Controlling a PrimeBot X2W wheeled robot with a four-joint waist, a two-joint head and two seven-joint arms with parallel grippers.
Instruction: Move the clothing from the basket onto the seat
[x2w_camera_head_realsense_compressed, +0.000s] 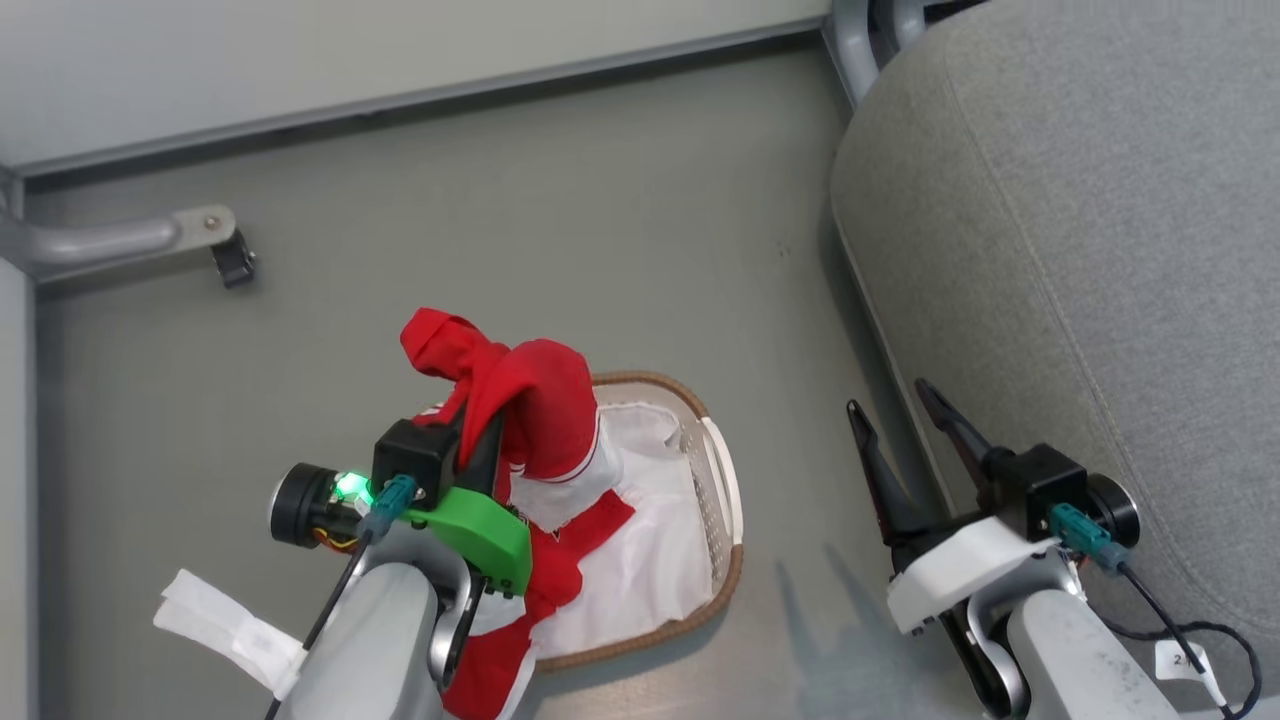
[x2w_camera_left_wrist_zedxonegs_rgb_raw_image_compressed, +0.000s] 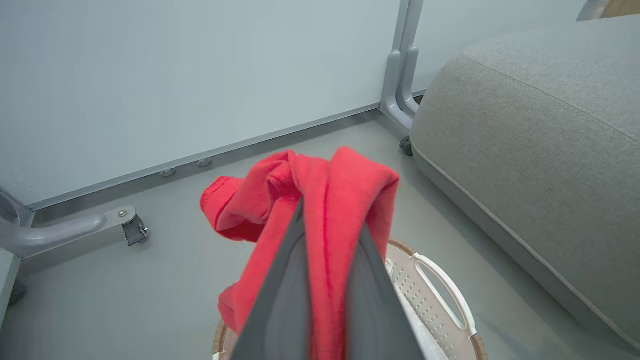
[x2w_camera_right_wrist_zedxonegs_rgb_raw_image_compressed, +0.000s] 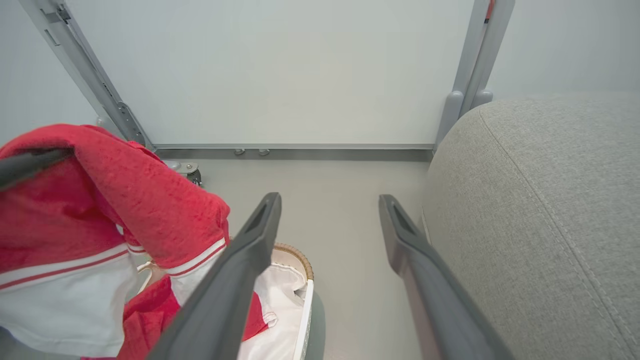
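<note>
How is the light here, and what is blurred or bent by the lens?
Head view: soft, even light; a faint shadow on the floor beside the right claw; a green lamp glows. Left wrist view: the left claw is blurred near the lens, the clothing sharp. Right wrist view: the fingers blur toward the bottom edge; the metal posts lean apart, likely lens distortion.
</note>
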